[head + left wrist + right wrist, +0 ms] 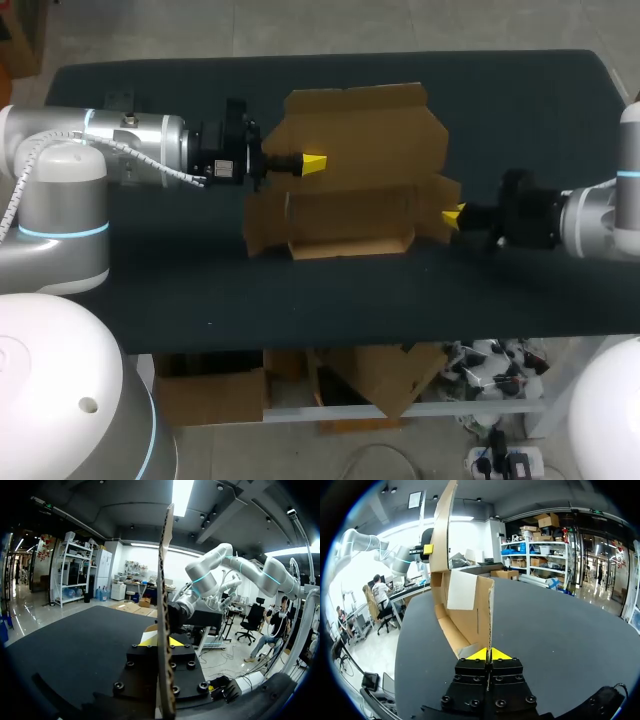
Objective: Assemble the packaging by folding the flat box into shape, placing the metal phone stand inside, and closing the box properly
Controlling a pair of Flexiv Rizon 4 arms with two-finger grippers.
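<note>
- The box sits half-folded in the middle of the dark desk. Its tray part is open upward and its wide lid panel spreads toward the far edge.
- The left arm's fingers come in from the left side. They are pinched together on the lid panel (seen edge-on between the yellow tips in the left wrist view).
- The right arm's fingers are closed on the thin side flap at the box's right end, with the tips nearly meeting.

Matt brown corrugated cardboard box, dark matt cloth-like table, glossy white and brushed-metal arm casings
</note>
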